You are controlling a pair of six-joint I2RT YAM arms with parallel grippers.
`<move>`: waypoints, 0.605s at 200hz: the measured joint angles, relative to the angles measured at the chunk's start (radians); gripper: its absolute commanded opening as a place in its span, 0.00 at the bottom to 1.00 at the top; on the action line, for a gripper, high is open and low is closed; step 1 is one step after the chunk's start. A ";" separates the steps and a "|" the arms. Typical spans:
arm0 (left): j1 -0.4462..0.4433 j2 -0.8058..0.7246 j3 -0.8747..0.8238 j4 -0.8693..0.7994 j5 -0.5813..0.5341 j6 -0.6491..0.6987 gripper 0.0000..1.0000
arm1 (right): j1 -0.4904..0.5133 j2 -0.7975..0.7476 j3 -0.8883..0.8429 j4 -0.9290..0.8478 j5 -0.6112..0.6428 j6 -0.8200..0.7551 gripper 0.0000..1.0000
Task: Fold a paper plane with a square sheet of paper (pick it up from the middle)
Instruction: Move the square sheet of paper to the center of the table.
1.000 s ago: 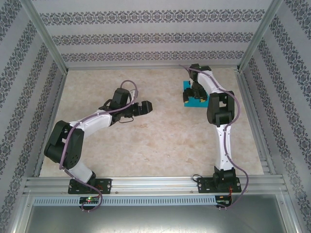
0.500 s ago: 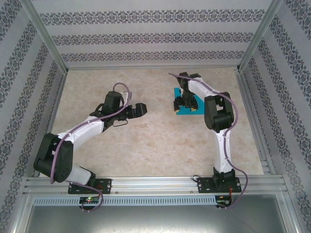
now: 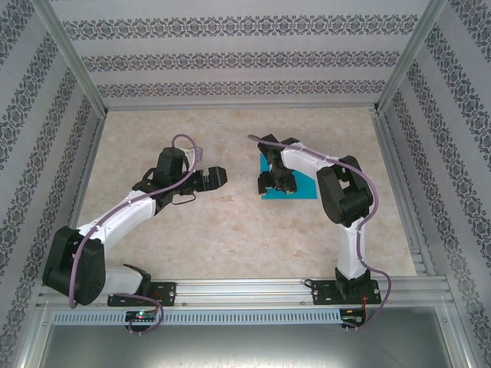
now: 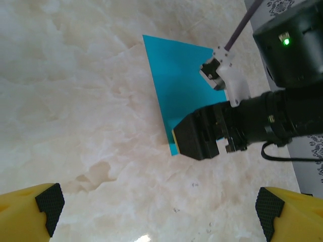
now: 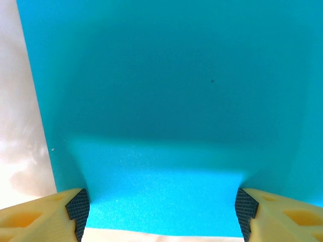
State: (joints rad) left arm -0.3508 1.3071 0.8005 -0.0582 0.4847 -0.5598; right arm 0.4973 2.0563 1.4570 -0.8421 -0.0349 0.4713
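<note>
The square sheet of paper [image 3: 304,187] lies flat on the tabletop [image 3: 230,230], right of centre; the right gripper [image 3: 275,182] stands low over it, jaws spread wide; the left gripper [image 3: 215,178] hangs released nearby.

Flat on table [image 3: 230,238], right of centre, toward the far side: paper [image 3: 304,187]. Over paper's left part: right gripper [image 3: 274,184], one paper edge lying between its fingers. Left of paper, well apart, over bare table near the middle: left gripper [image 3: 214,178], pointing right toward paper.
</note>
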 measured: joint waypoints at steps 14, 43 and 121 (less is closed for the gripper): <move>0.004 -0.027 -0.016 -0.021 -0.003 0.000 1.00 | 0.036 -0.034 -0.052 0.028 0.000 0.037 0.78; 0.006 -0.079 -0.060 -0.065 -0.014 0.003 1.00 | 0.111 -0.100 -0.150 0.092 0.005 0.116 0.78; 0.006 -0.182 -0.094 -0.167 -0.034 0.005 1.00 | 0.325 -0.195 -0.274 0.166 -0.005 0.267 0.80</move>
State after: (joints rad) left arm -0.3447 1.1252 0.7067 -0.2253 0.4511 -0.5545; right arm 0.8219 1.8618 1.1831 -0.6758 -0.0395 0.7383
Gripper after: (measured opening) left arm 0.999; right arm 0.789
